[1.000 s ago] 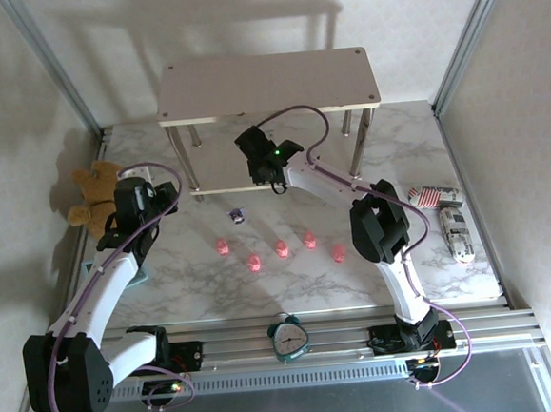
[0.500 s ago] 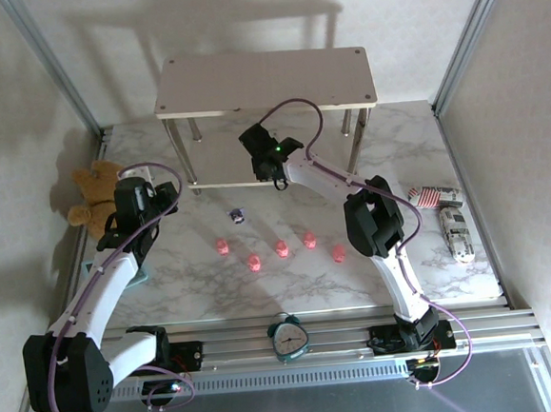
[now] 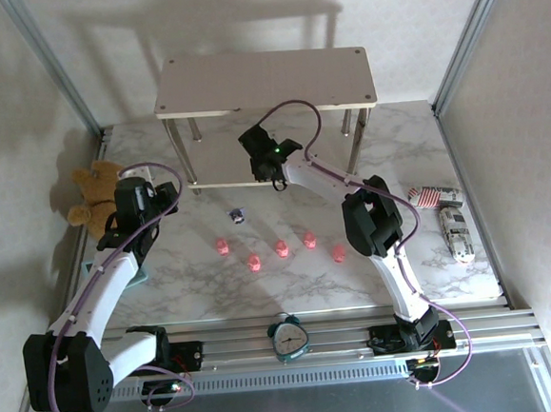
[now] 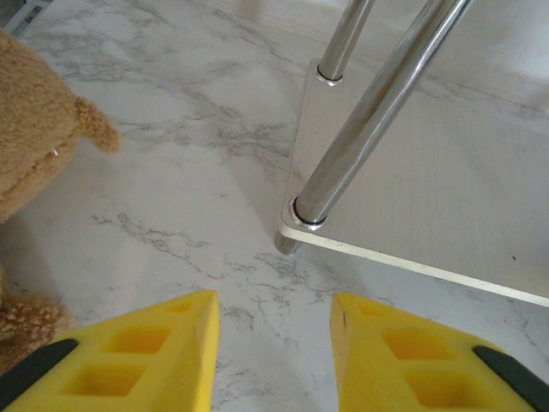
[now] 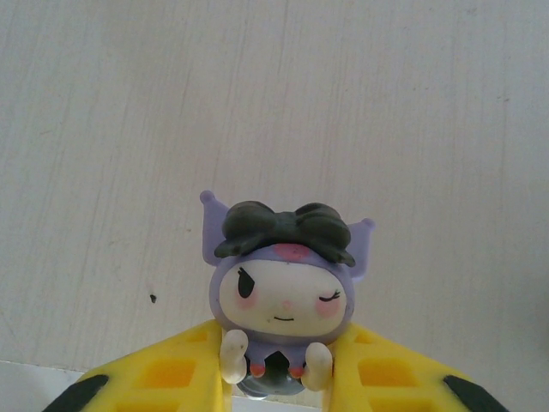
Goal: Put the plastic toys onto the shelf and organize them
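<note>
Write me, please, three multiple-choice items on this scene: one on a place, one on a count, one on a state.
1. Relative to the shelf, the teddy bear lies: A to its left; B on top; C to its right.
2. Pink figures on the table: A three; B five; C seven.
3. The right tool is: A open, empty; B shut on the purple figurine; C shut on a pink figure.
Answers: A, it lies at the left edge; B, five stand before the shelf; B, yellow fingers pinch it.

You're looking at a robot lab test booth: silver aluminium frame posts (image 3: 52,66), pale wallpapered panel walls (image 3: 532,195), a white marble-patterned tabletop (image 3: 215,292), and a slotted aluminium base rail (image 3: 333,330) at the near edge.
</note>
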`<state>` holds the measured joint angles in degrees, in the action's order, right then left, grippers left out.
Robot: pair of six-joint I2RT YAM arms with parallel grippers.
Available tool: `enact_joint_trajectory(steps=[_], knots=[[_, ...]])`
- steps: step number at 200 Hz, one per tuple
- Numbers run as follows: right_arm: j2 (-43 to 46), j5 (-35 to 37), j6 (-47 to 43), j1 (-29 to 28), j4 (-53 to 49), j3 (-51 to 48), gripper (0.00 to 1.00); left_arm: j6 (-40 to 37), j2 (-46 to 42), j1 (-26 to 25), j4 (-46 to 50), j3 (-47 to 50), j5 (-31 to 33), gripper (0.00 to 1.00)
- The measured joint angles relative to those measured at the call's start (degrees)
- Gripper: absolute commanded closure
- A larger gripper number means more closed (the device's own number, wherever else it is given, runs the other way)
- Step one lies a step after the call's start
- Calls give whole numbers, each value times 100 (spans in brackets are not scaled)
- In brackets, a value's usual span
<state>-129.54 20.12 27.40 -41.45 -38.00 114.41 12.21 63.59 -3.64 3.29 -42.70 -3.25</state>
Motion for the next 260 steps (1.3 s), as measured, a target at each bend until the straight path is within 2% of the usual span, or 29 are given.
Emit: enact_joint_trajectory(steps=[106,135,155,205,260], knots=[[-70,-85,26,26,70,-4,70,0,0,0,0,0,0,59],[-87,-85,48,35,92,-4,64,-2,0,0,0,0,0,57],[-122,-85,59,37,92,-4,54,-2,0,0,0,0,2,55],[-160,-83,83,44,92,-4,38,0,0,0,0,0,4,55],[-160,-190,70,50,151,-24,33,0,0,0,0,0,4,55]])
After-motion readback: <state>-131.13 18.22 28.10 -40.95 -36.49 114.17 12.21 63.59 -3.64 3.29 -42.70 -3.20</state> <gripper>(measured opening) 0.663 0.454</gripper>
